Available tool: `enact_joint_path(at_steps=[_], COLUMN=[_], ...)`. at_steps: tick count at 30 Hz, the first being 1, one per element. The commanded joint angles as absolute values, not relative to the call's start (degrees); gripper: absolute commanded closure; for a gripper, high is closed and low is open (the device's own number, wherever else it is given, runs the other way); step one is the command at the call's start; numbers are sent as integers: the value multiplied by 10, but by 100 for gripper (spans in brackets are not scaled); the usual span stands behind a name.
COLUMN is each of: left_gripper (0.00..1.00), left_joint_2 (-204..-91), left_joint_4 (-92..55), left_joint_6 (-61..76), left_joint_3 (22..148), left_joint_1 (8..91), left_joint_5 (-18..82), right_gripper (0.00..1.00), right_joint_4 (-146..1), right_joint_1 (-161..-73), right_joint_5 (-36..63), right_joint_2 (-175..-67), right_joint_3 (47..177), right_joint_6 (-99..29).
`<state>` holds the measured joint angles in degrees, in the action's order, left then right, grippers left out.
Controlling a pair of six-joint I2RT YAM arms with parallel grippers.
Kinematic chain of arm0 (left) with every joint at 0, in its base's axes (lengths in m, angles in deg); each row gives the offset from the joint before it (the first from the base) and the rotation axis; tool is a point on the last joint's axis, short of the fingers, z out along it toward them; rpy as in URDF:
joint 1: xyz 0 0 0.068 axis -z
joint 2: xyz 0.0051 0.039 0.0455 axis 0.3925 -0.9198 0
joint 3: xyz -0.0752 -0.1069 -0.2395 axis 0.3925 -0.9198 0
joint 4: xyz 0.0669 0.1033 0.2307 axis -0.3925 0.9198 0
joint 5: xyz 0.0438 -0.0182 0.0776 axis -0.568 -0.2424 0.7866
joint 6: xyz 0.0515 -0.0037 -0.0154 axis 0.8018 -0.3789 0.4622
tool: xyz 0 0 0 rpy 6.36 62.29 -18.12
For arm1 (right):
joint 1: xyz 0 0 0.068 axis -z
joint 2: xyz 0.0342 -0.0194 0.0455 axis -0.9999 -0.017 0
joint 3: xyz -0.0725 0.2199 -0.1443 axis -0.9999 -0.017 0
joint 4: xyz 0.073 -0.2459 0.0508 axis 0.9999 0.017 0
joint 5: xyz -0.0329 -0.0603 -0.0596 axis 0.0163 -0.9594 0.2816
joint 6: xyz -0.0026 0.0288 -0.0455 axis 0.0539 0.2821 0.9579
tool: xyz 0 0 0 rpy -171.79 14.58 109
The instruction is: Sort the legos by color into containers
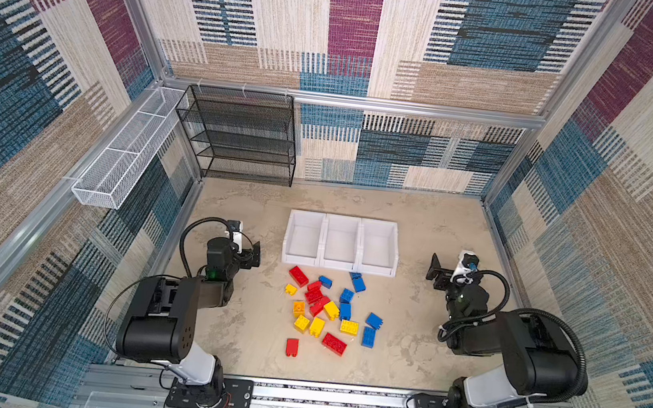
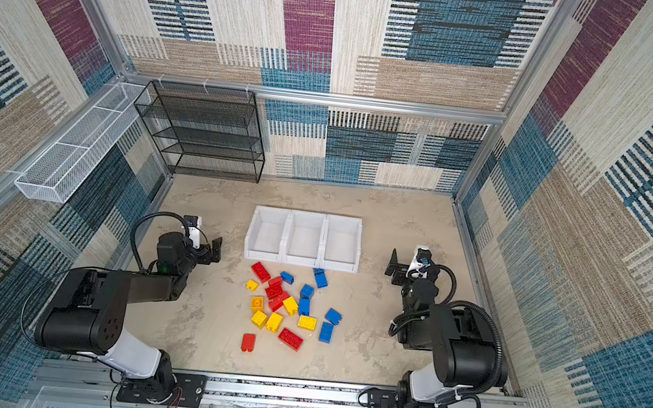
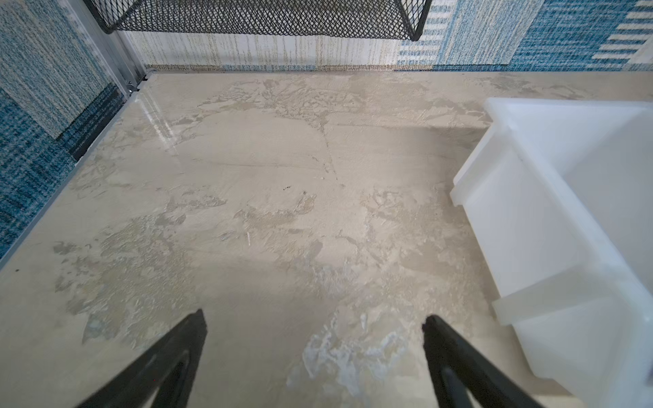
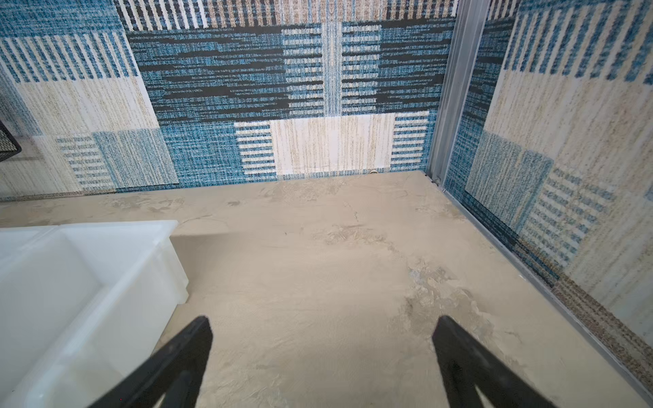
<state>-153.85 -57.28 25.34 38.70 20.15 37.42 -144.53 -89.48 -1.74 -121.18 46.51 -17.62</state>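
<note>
Legos (image 1: 331,310) heaped near containers (image 1: 339,264) front edge; open tabletop (image 1: 404,348) both sides

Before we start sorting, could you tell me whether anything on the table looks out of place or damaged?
Nothing looks damaged; the legos lie in a loose jumble, some on their sides, beside the three empty containers.
</note>
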Motion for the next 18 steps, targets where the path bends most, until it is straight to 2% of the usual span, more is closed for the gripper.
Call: enact_joint_path(at_steps=[1,18], left_gripper=[1,1], left_joint_2=[-1535,-1538], left_joint_4=[-586,-579], left_joint_6=[247,246], left_joint_3=[385,390], left_joint_1=[201,201], left_joint_5=[370,369], right_gripper=[1,0], right_joint_4=[-1466,-1462], right_joint_1=[-895,-895], right_joint_5=[-18,-18], right_joint_2=[-1210,-1214], right_joint_3=[465,469], right_joint_6=[-175,-175])
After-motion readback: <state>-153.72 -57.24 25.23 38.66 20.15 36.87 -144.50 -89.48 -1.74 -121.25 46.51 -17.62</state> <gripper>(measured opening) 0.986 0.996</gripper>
